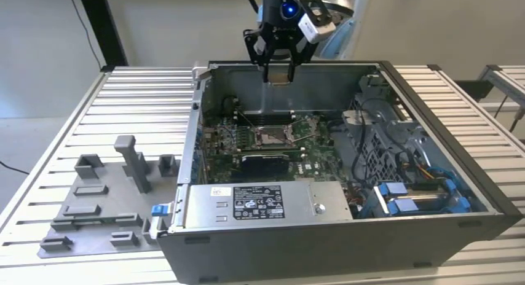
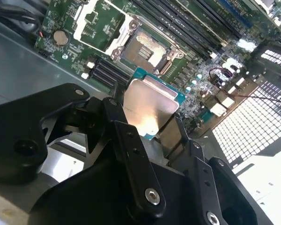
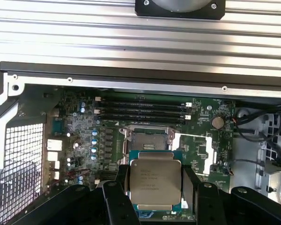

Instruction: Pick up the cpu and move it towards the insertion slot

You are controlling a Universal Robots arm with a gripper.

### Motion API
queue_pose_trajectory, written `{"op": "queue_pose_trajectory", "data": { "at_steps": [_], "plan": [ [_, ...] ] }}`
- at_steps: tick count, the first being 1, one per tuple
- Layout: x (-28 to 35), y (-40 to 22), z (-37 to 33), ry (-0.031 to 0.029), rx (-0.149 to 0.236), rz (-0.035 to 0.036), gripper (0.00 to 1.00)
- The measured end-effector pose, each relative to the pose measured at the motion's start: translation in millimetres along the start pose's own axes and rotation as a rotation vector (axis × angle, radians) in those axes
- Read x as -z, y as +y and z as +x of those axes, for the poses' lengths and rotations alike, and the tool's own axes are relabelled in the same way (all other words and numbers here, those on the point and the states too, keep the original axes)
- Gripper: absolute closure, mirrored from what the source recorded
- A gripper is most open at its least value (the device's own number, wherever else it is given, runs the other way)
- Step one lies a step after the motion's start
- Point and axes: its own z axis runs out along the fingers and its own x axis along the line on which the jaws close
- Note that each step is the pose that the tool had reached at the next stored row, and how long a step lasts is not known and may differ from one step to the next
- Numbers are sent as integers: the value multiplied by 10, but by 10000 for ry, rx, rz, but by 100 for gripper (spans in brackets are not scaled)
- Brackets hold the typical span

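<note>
A ribbed metal counter (image 1: 82, 113) made of silvery slats fills the scene in the exterior view, with a pale wall behind it. On the counter lies an open computer case (image 1: 459, 174), its side removed so that the green motherboard (image 1: 316, 159) is exposed. At the exterior view's left, beside the case, a grey fixture plate (image 1: 98, 205) with upright blocks rests on the slats. At the near edge of the case a grey power supply (image 1: 262, 202) with a white label is seen, and blue-tabbed drive bays (image 1: 418, 196) sit at the exterior view's right.

The arm (image 1: 328, 8) is held above the far wall of the case, its gripper (image 1: 278, 76) pointing straight down — well above the board and apart from it.

The insertion slot (image 1: 271, 136) lies near the middle of the motherboard, its shiny frame and levers standing open around the brownish pin field; it is also seen in the first wrist view (image 3: 147, 139) and in the second wrist view (image 2: 143, 47). Black memory slots (image 3: 140, 110) run alongside it.

The cpu (image 3: 155, 183) is held between the black fingers (image 3: 189, 185), which are closed against its opposite edges. Its silvery face is turned to the cameras in both wrist views (image 2: 147, 105), with the green rim showing around it. The chip hangs in the air above the board, over the region just beside the slot, touching nothing but the fingers.
</note>
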Motion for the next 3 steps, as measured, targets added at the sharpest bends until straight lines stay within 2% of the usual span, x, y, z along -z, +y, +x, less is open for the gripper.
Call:
{"op": "queue_pose_trajectory", "data": {
  "at_steps": [3],
  "plan": [
    [0, 0, 0, 6, 0, 0, 100]
  ]
}}
